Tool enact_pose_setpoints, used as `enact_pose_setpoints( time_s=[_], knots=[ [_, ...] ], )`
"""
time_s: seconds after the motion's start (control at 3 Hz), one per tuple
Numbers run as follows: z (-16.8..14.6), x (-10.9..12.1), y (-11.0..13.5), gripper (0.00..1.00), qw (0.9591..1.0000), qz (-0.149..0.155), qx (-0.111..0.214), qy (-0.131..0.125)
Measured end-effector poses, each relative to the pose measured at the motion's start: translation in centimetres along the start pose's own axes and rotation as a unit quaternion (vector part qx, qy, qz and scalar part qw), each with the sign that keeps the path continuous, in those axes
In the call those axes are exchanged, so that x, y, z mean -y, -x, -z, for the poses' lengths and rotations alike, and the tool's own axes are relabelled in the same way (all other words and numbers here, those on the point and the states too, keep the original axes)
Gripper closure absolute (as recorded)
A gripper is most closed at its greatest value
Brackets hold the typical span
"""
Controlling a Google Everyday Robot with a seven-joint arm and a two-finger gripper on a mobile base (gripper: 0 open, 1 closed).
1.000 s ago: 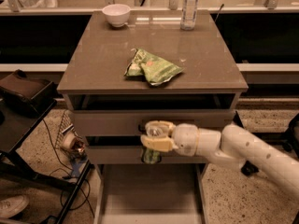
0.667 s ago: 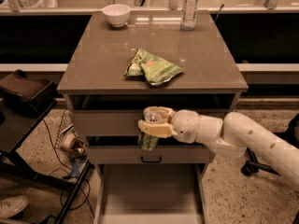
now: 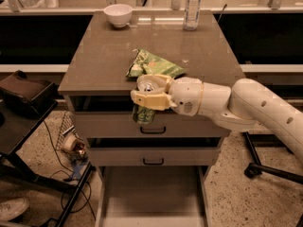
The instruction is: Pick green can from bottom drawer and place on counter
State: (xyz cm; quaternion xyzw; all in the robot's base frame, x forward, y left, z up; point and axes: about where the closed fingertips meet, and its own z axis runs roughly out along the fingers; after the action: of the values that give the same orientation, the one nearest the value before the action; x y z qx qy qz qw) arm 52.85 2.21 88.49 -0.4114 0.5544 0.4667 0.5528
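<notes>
One green can (image 3: 143,115) is clenched upright in the fingers (image 3: 150,100) of the gripper (image 3: 148,92), just off the near edge of the desk (image 3: 104,56) and in front of the upper handled drawer (image 3: 189,126). On the desk sit one wrinkled green snack bag (image 3: 154,64) just behind the gripper, one white bowl (image 3: 118,14) far left, and one clear bottle (image 3: 191,6) far right. Two handled drawers sit above the one bottom drawer (image 3: 151,193), which stands pulled out.

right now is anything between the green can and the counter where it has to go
Yes. The gripper holds the green can at the front edge of the counter, its base below the top. The green snack bag lies on the counter right behind it; bare counter lies beside the bag.
</notes>
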Motion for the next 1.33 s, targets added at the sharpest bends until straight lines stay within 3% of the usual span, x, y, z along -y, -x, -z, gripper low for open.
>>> enact_pose_setpoints(
  time_s=[0.33,0.67,1.33],
  knots=[
    [0.0,0.0,0.0,1.00,1.0000,0.000,0.000,0.000],
    [-1.7,1.6,2.9,1.00,0.9999,0.012,-0.007,0.000],
    [-6.8,8.5,11.8,1.00,0.9985,0.016,-0.043,-0.031]
  ],
)
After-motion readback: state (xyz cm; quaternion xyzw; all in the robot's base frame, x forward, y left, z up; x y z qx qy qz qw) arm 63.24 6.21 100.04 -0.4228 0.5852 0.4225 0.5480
